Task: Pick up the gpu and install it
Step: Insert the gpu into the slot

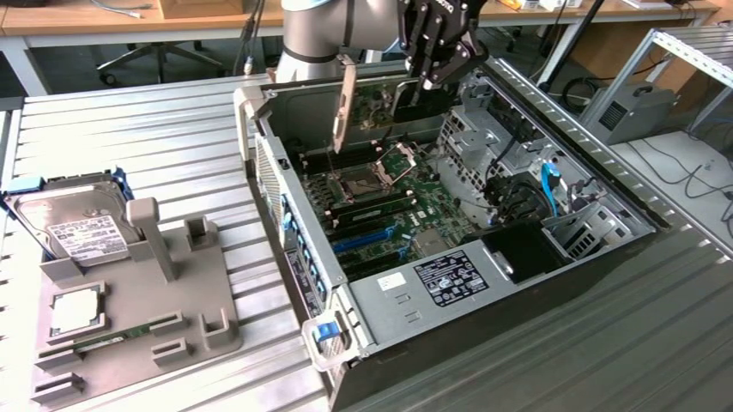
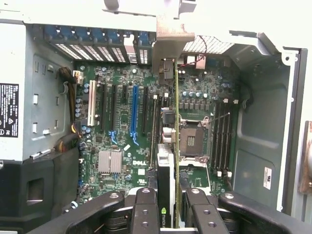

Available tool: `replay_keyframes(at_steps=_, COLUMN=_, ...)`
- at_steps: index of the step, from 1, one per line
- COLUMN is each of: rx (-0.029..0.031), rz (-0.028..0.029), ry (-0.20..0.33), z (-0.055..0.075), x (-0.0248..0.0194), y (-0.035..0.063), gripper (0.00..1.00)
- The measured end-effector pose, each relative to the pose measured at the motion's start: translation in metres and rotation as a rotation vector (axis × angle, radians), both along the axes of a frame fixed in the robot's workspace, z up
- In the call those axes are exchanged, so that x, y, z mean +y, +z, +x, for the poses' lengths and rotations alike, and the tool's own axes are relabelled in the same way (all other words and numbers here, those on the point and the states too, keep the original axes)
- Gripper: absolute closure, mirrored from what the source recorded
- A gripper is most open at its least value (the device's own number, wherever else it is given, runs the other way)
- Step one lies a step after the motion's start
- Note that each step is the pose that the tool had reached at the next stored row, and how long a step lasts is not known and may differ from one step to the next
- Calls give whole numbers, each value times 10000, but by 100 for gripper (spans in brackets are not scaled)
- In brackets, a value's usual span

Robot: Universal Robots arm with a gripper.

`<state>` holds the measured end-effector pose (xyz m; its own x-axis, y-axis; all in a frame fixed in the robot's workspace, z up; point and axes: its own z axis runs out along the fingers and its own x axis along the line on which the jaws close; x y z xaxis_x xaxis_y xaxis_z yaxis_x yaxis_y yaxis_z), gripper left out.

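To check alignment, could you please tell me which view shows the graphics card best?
The exterior view: the graphics card hangs from the gripper over the case, face visible. The wrist view shows its edge.

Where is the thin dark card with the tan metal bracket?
In the exterior view's upper middle, the gripper holds the gpu on edge above the green motherboard in the open grey computer case.

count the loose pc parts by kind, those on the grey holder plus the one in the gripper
hard drive, on the grey holder: 1
cpu, on the holder: 1
ram stick, on the holder: 1
gpu, held in the gripper: 1
total: 4
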<state>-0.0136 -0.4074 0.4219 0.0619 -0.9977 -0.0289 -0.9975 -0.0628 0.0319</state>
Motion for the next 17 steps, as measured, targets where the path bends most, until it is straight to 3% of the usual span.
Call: replay_keyframes(at_steps=17, rx=0, rz=0, ry=2, z=-69, x=-2, y=-1, gripper=73)
